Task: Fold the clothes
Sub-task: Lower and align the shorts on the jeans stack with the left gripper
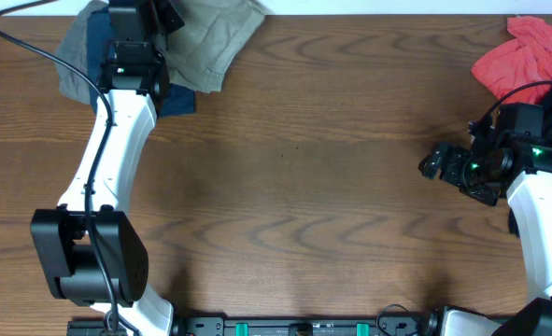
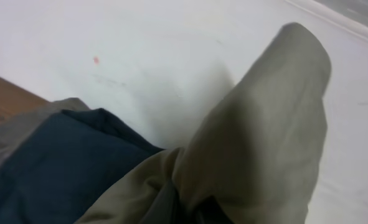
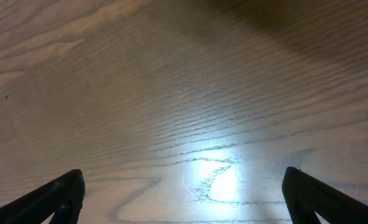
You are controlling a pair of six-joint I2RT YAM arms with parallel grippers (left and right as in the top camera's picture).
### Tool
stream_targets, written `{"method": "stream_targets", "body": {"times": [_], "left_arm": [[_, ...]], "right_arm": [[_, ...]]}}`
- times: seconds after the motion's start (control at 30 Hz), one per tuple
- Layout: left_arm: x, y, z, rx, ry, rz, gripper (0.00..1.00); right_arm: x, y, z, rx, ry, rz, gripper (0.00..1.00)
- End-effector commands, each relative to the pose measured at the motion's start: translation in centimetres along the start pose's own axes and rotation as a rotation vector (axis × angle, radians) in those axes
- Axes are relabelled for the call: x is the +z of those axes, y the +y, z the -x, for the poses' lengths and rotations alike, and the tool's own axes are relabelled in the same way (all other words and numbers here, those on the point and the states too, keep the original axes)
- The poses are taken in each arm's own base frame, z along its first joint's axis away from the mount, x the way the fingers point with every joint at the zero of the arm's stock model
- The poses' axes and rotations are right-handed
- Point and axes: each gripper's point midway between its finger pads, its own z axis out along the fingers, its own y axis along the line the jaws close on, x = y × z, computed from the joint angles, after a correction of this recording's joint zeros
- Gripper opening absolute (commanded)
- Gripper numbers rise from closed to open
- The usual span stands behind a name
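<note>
The pale khaki clothes (image 1: 212, 37) lie bunched at the table's far left edge, partly over a dark navy garment (image 1: 94, 45). My left gripper (image 1: 152, 13) is over that pile, mostly hidden by its own wrist. In the left wrist view a raised fold of the clothes (image 2: 264, 137) is pinched between the dark fingers (image 2: 203, 213), so the gripper is shut on it. My right gripper (image 1: 434, 166) hovers low over bare wood at the right, apart from the clothes. Its fingers (image 3: 64, 194) stand wide open with nothing between them.
A crumpled red shirt (image 1: 525, 54) lies at the far right corner, just behind the right arm. The navy garment (image 2: 59, 168) sits beneath the khaki cloth. A white surface (image 2: 140, 50) lies beyond the table's far edge. Brown wooden tabletop (image 1: 304, 177) spans the middle.
</note>
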Motion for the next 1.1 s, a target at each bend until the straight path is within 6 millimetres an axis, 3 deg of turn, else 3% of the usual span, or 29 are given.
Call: {"method": "stream_targets", "body": {"times": [0.0, 0.37, 0.53, 0.7, 0.8, 0.87, 1.0, 1.07], "left_arm": [[0.6, 2.1, 1.6, -0.019, -0.076, 0.115, 0.06], [6.1, 9.0, -0.6, 0.108, -0.105, 0.271, 0.06], [7.4, 12.7, -0.2, 0.138, -0.132, 0.323, 0.07], [7.5, 16.2, 1.8, 0.171, -0.179, 0.374, 0.12], [7.2, 18.0, 2.9, 0.168, -0.202, 0.402, 0.27], [7.1, 19.1, 2.9, 0.167, -0.186, 0.422, 0.45], [7.1, 19.6, 1.1, 0.182, -0.103, 0.435, 0.56], [7.5, 18.4, -1.0, 0.192, -0.014, 0.372, 0.7]], "right_arm": [[-0.4, 0.1, 0.4, 0.003, -0.019, 0.004, 0.99], [-0.4, 0.1, 0.4, 0.003, -0.019, 0.004, 0.99], [-0.4, 0.1, 0.4, 0.003, -0.019, 0.004, 0.99], [-0.4, 0.1, 0.4, 0.003, -0.019, 0.004, 0.99], [-0.4, 0.1, 0.4, 0.003, -0.019, 0.004, 0.99], [-0.4, 0.1, 0.4, 0.003, -0.019, 0.004, 0.99], [-0.4, 0.1, 0.4, 0.003, -0.019, 0.004, 0.99], [-0.4, 0.1, 0.4, 0.003, -0.019, 0.004, 0.99]]}}
